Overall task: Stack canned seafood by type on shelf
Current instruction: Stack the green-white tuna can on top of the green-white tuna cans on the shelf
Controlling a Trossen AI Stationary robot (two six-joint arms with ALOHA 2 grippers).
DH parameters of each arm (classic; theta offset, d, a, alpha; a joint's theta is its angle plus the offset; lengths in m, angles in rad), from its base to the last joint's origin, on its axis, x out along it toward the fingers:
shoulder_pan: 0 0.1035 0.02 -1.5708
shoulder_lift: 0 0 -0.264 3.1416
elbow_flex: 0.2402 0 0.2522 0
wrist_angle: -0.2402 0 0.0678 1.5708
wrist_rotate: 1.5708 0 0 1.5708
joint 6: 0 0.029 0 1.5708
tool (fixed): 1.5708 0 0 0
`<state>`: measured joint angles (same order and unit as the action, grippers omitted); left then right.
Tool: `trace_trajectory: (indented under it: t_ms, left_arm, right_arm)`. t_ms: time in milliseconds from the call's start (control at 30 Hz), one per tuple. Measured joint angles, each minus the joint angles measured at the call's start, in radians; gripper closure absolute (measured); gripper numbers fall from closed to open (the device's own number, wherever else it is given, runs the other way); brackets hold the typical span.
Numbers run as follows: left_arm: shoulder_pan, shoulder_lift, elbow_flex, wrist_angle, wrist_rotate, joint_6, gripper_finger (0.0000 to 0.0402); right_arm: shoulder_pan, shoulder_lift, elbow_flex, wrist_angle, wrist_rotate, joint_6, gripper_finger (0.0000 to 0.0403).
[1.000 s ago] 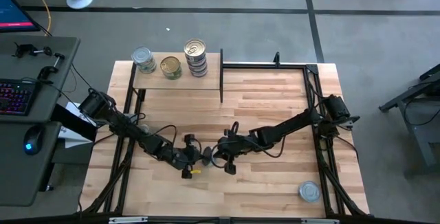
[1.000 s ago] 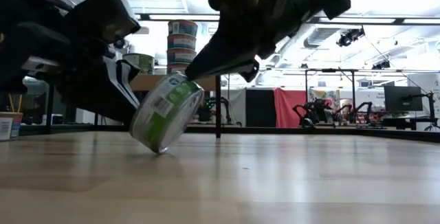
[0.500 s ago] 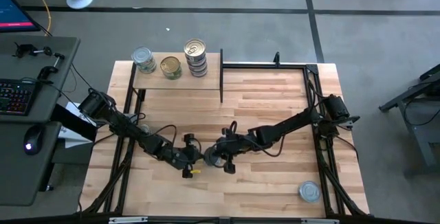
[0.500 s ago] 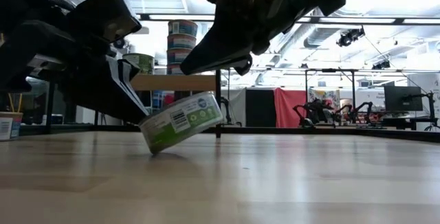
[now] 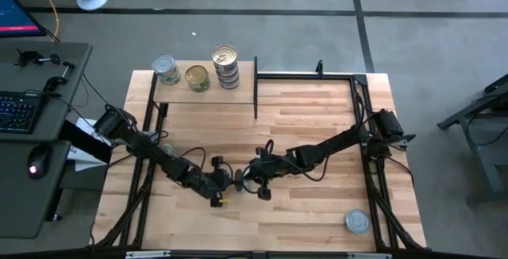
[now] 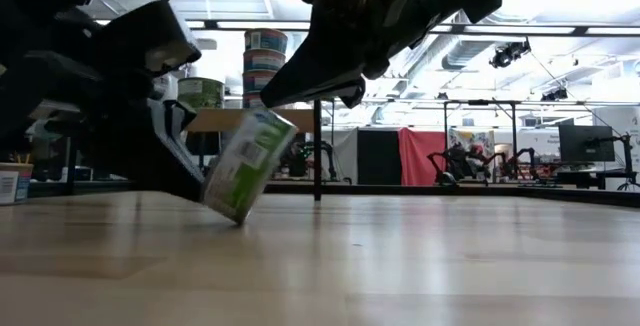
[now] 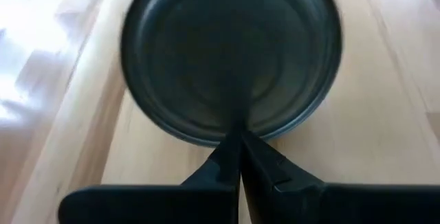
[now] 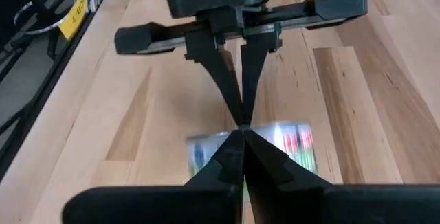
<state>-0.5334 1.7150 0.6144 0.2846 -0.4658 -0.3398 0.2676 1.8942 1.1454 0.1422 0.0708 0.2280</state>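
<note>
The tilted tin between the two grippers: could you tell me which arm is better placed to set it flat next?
Probably the left. The left gripper, shut, presses against the tin on its flat end; the right gripper, also shut, meets it from the opposite side at the rim.

We take the shelf (image 5: 205,84) as our landmark; it stands at the table's (image 5: 317,211) far left corner. On it we see a stack of two tins at its left end, another tin (image 5: 197,78) beside that, and a stack of tins (image 5: 225,67) at its right. Well in front of the shelf, mid-table, a tilted tin (image 6: 248,164) stands on its edge between the left gripper (image 5: 225,183) and right gripper (image 5: 248,181). Far to the shelf's right, at the near corner, lies one more tin (image 5: 357,222).
</note>
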Motion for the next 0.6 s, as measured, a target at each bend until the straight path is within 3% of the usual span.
trace_trajectory:
  t_ms: [400,600]
  left_arm:
    - [0.0,0.001,0.0,-0.006,0.0,-0.023,0.0401]
    - [-0.001,-0.006,0.0,-0.025,0.0,-0.024,0.0402]
  right_arm:
    - [-0.039,-0.008,0.076,-0.059,0.0,-0.028,0.0402]
    - [-0.066,-0.008,0.217,-0.281,-0.046,-0.109,0.0395]
